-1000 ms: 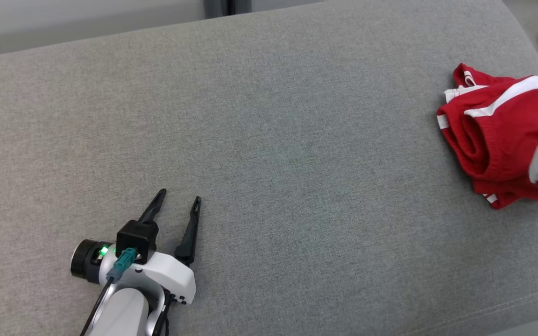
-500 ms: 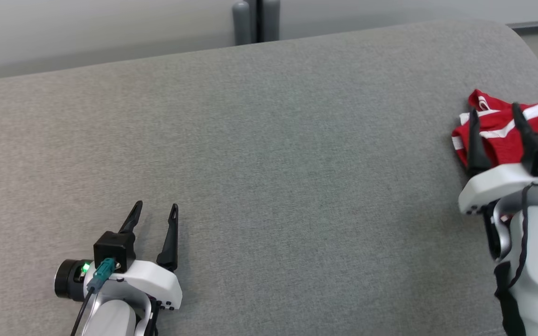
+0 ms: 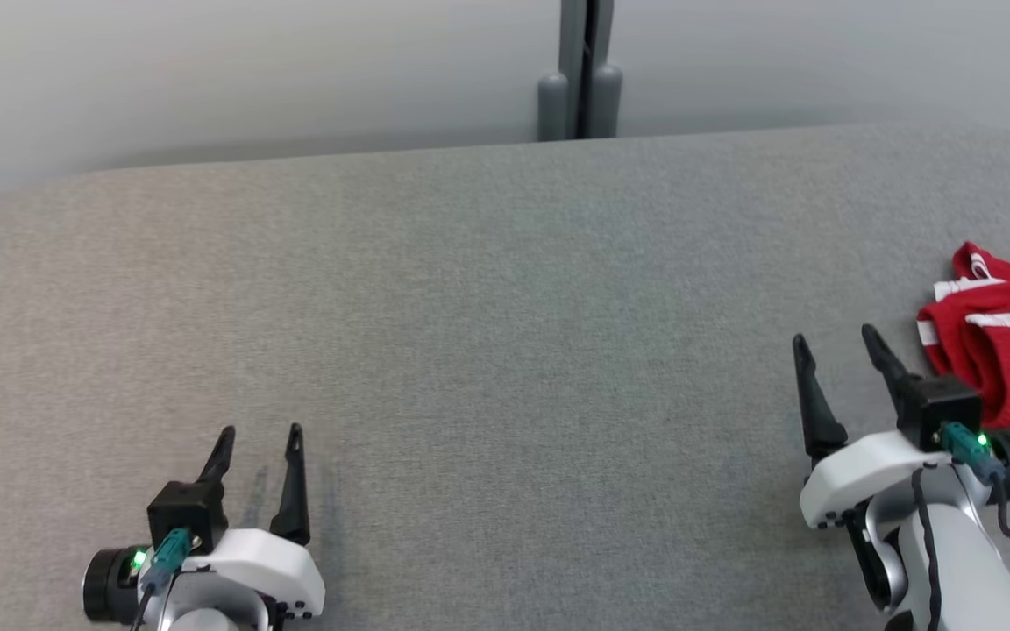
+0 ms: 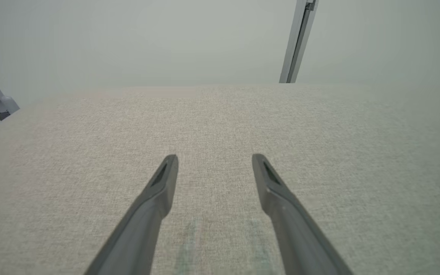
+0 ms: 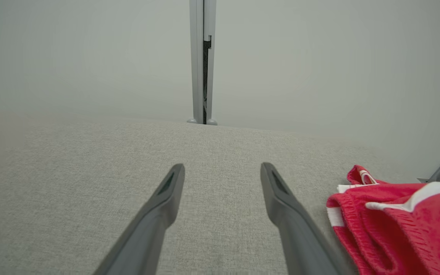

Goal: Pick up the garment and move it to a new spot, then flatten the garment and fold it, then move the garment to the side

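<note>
**Red Garment Lies Folded at Desk's Right Edge**

A red garment (image 3: 1009, 359) with white stripes sits loosely folded at the far right of the gray fabric-covered desk (image 3: 505, 289). It is just beside the right gripper (image 3: 834, 336), whose fingers are spread apart and hold nothing. The left gripper (image 3: 260, 429), well apart at the desk's near left, is likewise parted and empty. A small white tab (image 5: 366, 177) on the garment's far edge is too small to read. A gray post (image 3: 579, 88) stands behind the desk.
</note>
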### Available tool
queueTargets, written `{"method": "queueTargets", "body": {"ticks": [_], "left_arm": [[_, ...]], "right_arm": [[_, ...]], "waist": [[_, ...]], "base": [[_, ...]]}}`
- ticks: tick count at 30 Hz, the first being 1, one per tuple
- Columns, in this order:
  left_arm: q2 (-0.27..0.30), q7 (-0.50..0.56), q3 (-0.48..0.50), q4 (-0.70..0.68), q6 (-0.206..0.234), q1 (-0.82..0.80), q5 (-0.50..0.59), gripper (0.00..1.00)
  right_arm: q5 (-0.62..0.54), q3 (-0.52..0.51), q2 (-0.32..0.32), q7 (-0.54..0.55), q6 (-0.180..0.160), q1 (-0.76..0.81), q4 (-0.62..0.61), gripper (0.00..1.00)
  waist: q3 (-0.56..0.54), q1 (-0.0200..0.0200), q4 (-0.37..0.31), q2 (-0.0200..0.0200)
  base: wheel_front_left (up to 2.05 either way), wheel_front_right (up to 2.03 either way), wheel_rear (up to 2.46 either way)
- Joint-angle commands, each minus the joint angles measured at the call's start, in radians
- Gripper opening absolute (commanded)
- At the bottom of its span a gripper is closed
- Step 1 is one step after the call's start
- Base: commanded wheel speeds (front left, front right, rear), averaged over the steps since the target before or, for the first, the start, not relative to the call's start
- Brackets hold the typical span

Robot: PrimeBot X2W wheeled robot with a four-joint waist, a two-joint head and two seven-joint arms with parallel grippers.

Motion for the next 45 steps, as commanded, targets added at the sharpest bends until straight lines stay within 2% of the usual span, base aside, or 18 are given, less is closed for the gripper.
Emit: {"method": "queueTargets", "body": {"ticks": [1, 7, 15, 24, 25, 29, 45], "left_arm": [[0.005, 0.000, 0.008, -0.005, 0.009, 0.012, -0.004, 1.00], [0.005, 0.000, 0.015, -0.005, 0.020, 0.053, 0.011, 1.00], [0.005, 0.000, 0.036, -0.034, 0.008, 0.091, 0.001, 1.00], [0.005, 0.001, 0.051, -0.089, -0.041, 0.120, -0.040, 1.00], [0.000, 0.000, 0.048, -0.086, -0.038, 0.111, -0.035, 0.00], [-0.008, 0.007, 0.048, -0.053, -0.038, 0.129, -0.043, 0.00], [-0.006, 0.082, 0.078, -0.095, -0.061, 0.112, -0.322, 0.00]], "right_arm": [[0.010, 0.003, -0.007, -0.004, 0.000, 0.015, -0.009, 1.00], [0.042, -0.002, -0.007, -0.004, 0.000, 0.074, -0.038, 1.00], [0.080, 0.014, -0.007, -0.004, 0.000, 0.131, -0.056, 1.00], [0.101, 0.026, -0.007, -0.004, 0.000, 0.147, -0.048, 1.00], [0.100, 0.025, 0.000, 0.000, 0.000, 0.138, -0.048, 0.00], [0.109, 0.021, 0.010, 0.007, 0.000, 0.163, -0.019, 0.00], [0.407, -0.010, 0.007, 0.082, 0.000, 0.181, -0.082, 0.00]], "waist": [[-0.022, 0.0000, 0.020, -0.0001], [-0.072, 0.0000, 0.044, -0.0001], [-0.110, 0.0000, 0.050, -0.0001], [-0.117, 0.0000, 0.045, -0.0001], [-0.117, 0.0000, 0.045, -0.0001], [-0.117, 0.0000, 0.045, -0.0001], [-0.117, 0.0000, 0.043, -0.0001]], "base": [[0.00, 0.00, 0.00], [0.00, 0.00, 0.00], [0.00, 0.00, 0.00], [0.00, 0.00, 0.00], [0.00, 0.00, 0.00], [0.00, 0.00, 0.00], [0.00, 0.00, 0.00]]}}
